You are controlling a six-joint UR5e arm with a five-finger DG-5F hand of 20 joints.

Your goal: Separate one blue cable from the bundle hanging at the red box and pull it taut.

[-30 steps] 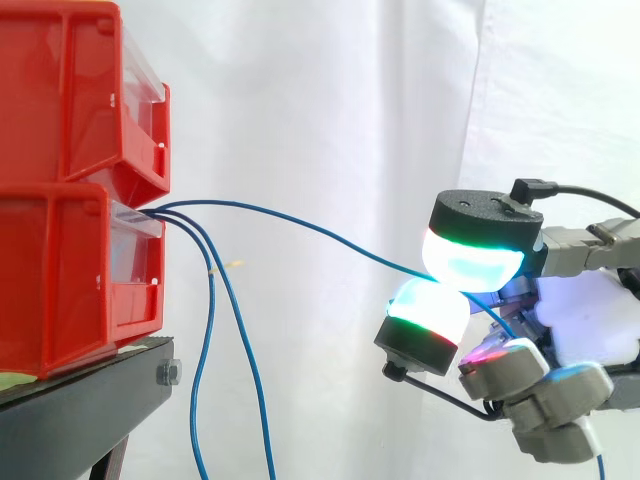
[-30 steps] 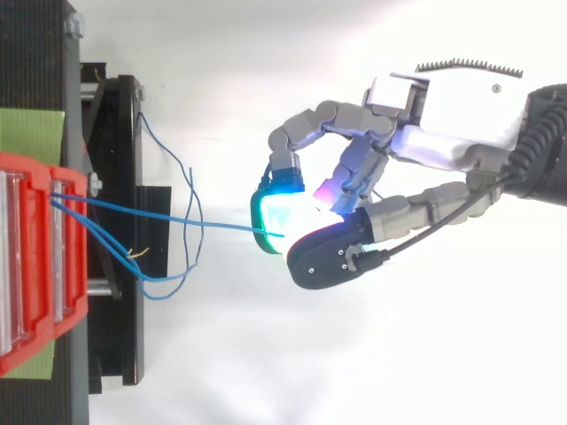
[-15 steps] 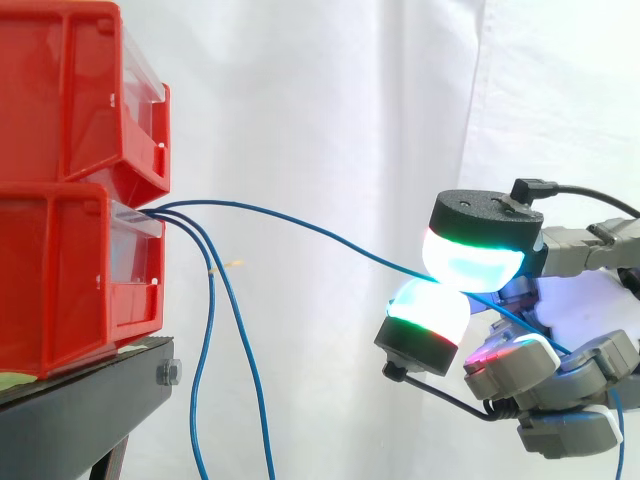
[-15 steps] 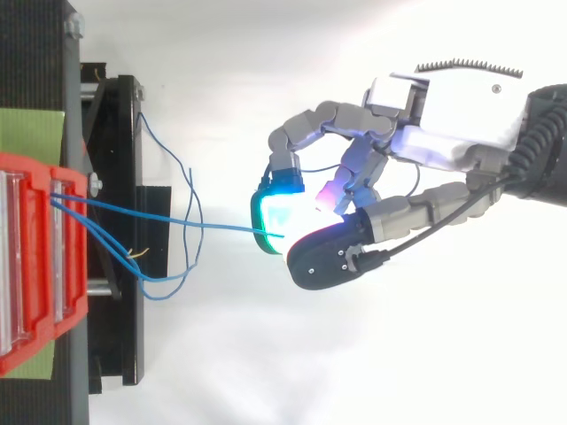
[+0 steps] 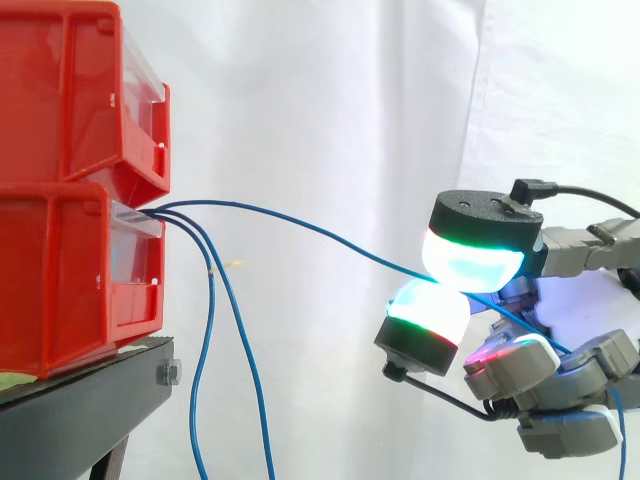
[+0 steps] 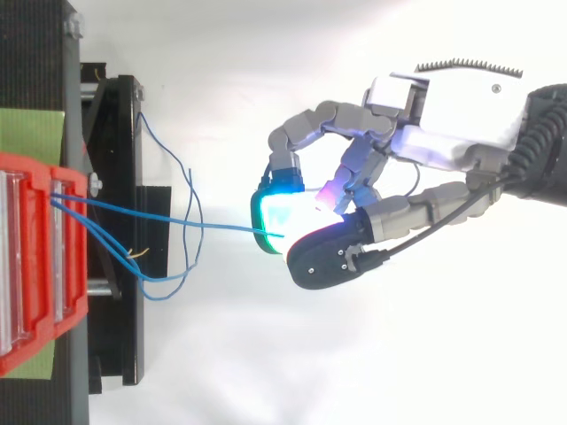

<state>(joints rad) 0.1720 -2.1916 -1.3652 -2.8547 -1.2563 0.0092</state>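
Three thin blue cables come out of the lower red bin (image 5: 75, 275) at the left. One blue cable (image 5: 300, 222) runs right in a shallow sag to my hand (image 5: 560, 320), where two glowing pads (image 5: 470, 262) pinch it; its free end trails past the curled lower fingers. In the top view the same cable (image 6: 177, 221) stretches from the bin (image 6: 35, 266) to the hand (image 6: 434, 133). The other two cables (image 5: 225, 340) hang down beside the stand.
A second red bin (image 5: 70, 90) sits stacked on the lower one. Both rest on a black stand (image 5: 90, 400). A white curtain (image 5: 330, 110) hangs behind, with open room between the bins and the hand.
The hand's lower fingers have curled a little further and the cable's free end has shifted behind them. The pinch and the cable's run to the bin stay the same.
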